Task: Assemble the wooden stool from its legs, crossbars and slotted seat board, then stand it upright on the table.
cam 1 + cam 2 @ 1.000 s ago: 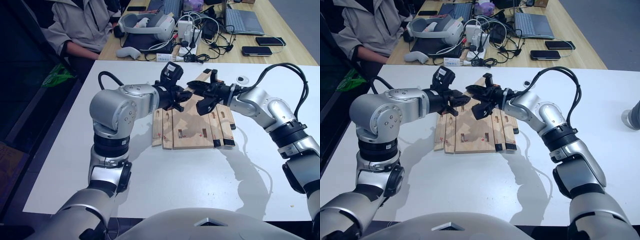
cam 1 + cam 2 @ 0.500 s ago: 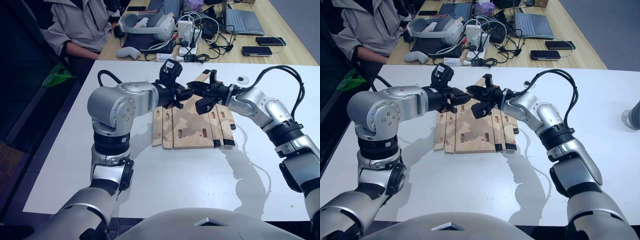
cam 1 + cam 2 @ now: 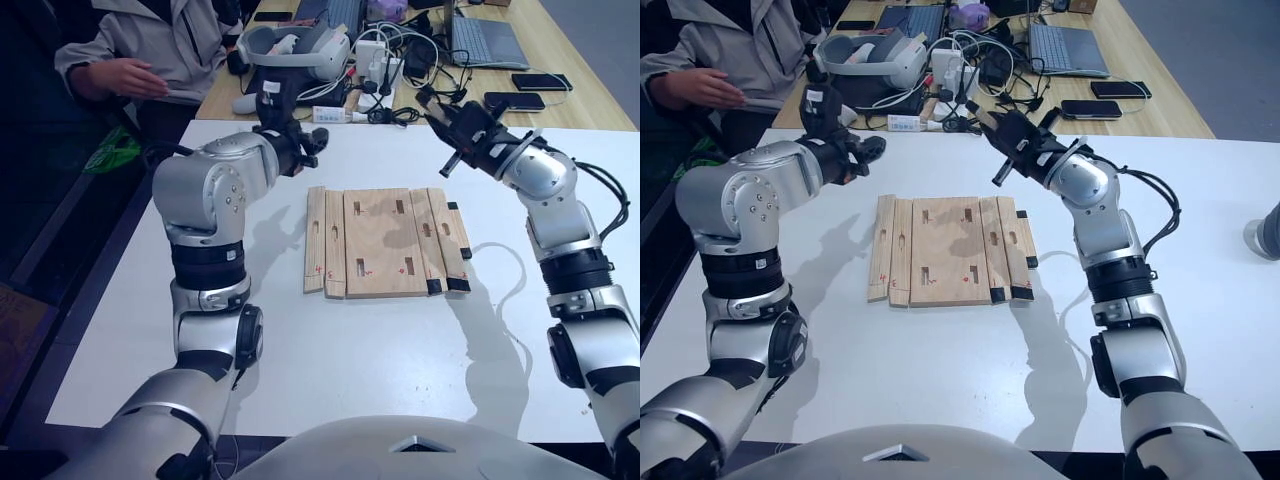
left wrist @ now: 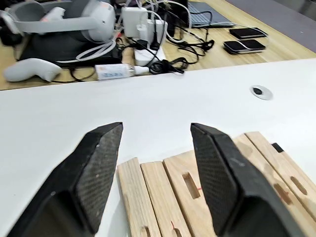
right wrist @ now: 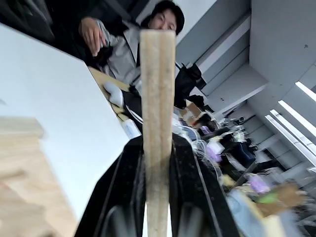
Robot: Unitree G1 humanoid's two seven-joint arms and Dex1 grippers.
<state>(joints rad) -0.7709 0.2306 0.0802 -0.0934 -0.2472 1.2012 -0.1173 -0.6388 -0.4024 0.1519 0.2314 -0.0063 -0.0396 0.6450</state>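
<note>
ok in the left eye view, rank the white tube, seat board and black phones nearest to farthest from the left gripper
1. white tube: just behind the left gripper.
2. seat board: lying flat, to its right and nearer the robot.
3. black phones: far off to the right, at the back.

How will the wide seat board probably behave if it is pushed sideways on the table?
The seat board looks like solid wood, so probably stiff. It lies flat, so it should slide, not tip. Slats lie against both sides, so a sideways push would likely move them too.
</note>
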